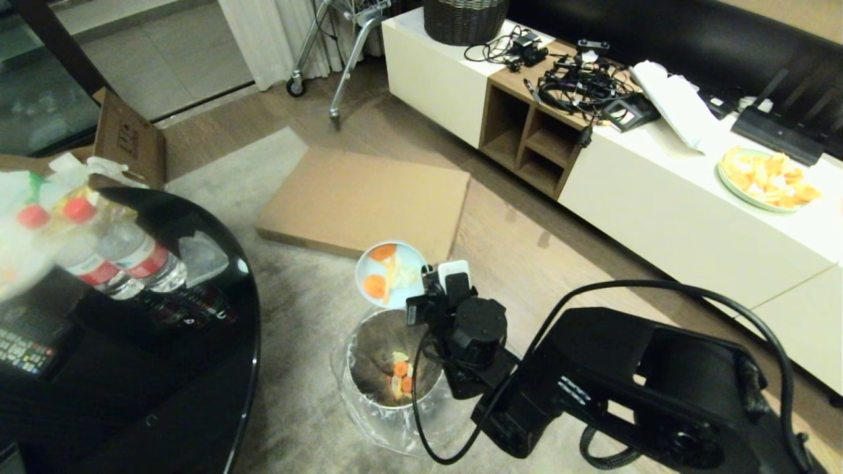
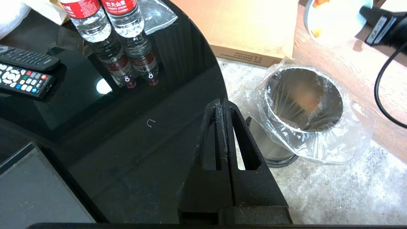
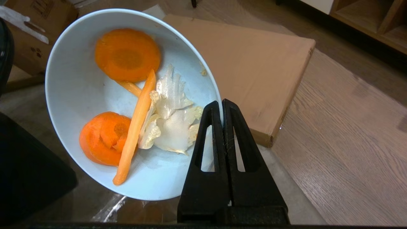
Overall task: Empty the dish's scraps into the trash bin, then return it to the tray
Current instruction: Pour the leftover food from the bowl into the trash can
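My right gripper (image 1: 428, 275) (image 3: 221, 105) is shut on the rim of the dish (image 1: 403, 253) (image 3: 73, 82), a pale blue-white bowl. It holds the dish tilted above the far rim of the trash bin (image 1: 361, 368) (image 2: 305, 127). Scraps (image 3: 127, 54) still lie inside the dish: round carrot slices, a carrot strip and pale cabbage bits. More scraps (image 1: 400, 376) lie at the bottom of the silvery, plastic-lined bin. My left gripper (image 2: 221, 103) is shut and empty over the black table's edge. A corner of the dark grey tray (image 2: 35, 190) shows on that table.
The round black glass table (image 1: 197, 408) holds water bottles (image 1: 132, 257) and remote controls (image 2: 22, 76). A flat cardboard box (image 1: 362, 197) lies on the floor beyond the bin. A white low cabinet (image 1: 658, 197) at right carries cables and a plate of orange pieces (image 1: 767, 178).
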### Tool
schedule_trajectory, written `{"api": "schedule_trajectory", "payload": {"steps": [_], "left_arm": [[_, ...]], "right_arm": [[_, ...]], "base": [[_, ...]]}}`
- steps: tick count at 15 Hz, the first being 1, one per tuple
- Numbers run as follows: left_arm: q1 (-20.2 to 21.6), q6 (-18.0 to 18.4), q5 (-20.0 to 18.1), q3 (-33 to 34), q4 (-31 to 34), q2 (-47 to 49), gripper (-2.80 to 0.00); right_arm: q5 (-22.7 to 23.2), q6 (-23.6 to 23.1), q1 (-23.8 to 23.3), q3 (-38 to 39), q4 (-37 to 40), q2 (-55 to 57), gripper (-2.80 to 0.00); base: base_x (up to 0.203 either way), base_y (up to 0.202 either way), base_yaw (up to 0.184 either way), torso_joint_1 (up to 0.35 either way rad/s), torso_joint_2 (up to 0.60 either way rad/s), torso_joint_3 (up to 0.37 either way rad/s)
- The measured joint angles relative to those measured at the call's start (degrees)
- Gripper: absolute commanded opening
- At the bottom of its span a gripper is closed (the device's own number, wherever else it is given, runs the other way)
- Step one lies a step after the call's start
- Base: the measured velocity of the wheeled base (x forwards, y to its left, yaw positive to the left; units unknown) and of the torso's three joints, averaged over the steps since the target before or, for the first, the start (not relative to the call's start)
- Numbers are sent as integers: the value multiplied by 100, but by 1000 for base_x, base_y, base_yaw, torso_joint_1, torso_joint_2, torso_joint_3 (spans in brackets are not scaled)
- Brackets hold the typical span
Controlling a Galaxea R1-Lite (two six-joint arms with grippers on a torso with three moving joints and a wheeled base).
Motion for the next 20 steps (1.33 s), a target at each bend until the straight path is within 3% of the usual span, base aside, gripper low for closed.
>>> {"api": "schedule_trajectory", "payload": {"steps": [7,20], "left_arm": [[0,3,-2,0,2,0,-280],[0,1,1,0,0,0,-280]], "right_arm": [[469,-49,17,-614,3,106,-280],[612,-127,-38,-915,0,-59,-280]], "base": [[0,0,0,0,0,0],[0,0,0,0,0,0]]}}
